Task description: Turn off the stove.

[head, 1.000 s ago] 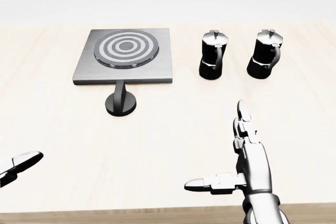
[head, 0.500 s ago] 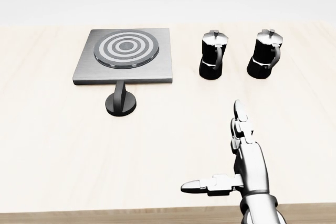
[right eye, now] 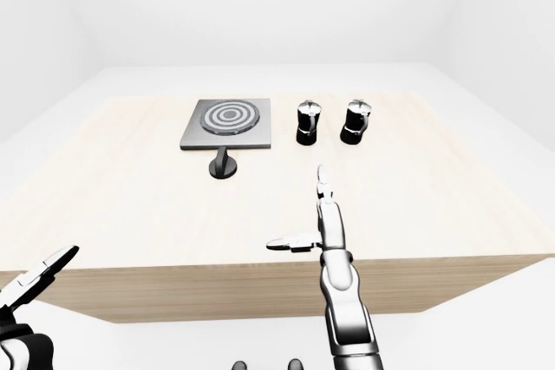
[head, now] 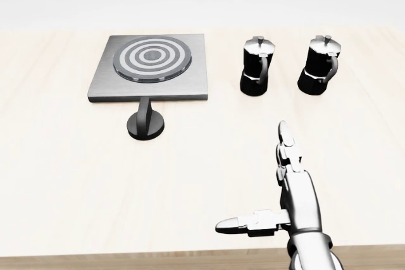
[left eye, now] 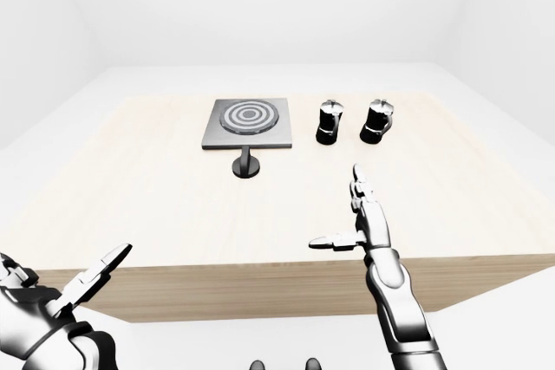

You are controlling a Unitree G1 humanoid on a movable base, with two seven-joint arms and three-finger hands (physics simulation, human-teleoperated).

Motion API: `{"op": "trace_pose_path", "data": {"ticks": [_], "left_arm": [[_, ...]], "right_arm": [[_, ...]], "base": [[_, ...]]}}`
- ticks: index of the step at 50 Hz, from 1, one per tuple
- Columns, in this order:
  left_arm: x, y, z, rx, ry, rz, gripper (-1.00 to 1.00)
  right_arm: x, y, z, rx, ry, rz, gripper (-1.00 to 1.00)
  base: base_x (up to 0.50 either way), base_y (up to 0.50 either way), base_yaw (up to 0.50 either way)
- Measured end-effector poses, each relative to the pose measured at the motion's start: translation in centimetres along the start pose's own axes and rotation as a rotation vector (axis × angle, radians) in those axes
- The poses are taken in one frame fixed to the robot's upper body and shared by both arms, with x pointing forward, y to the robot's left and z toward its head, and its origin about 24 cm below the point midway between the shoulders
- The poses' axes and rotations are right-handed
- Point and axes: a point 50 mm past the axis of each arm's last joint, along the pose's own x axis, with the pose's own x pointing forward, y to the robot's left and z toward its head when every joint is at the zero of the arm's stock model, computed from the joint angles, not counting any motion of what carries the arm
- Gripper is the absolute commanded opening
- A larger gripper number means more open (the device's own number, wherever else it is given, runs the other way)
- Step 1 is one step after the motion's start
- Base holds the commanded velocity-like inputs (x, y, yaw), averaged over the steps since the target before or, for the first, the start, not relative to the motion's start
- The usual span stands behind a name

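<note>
Fingers of the right hand [head: 292, 191] are spread wide, holding nothing, over the table's [head: 57, 175] near edge. Its target, the stove's [head: 150, 67] black knob [head: 145, 121], stands toward the far-left; approach from above, then pinch and twist. Left hand [left eye: 61, 296] hangs open, off the table.

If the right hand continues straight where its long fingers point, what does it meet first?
Probably nothing soon: the right hand points up the bare table, toward the gap between the two moka pots. Depth is unclear.
</note>
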Motion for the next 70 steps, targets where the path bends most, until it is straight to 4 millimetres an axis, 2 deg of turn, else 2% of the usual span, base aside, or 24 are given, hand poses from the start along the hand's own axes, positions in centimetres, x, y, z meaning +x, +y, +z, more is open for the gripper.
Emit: {"op": "trace_pose_path", "data": {"ticks": [22, 51, 70], "left_arm": [[-0.12, 0.13, -0.19, 0.017, 0.006, 0.015, 1.0], [-0.35, 0.12, -0.54, 0.043, 0.018, 0.016, 1.0], [-0.43, 0.02, -0.81, 0.053, 0.027, 0.012, 1.0]], "right_arm": [[-0.41, -0.08, 0.33, 0.006, -0.017, -0.004, 1.0], [-0.61, 0.09, 0.63, 0.006, -0.031, 0.012, 1.0], [-0.62, 0.05, 0.54, 0.004, -0.028, 0.01, 1.0]], "base": [[0.0, 0.0, 0.0], [0.01, 0.33, 0.0], [0.01, 0.18, 0.0]]}}
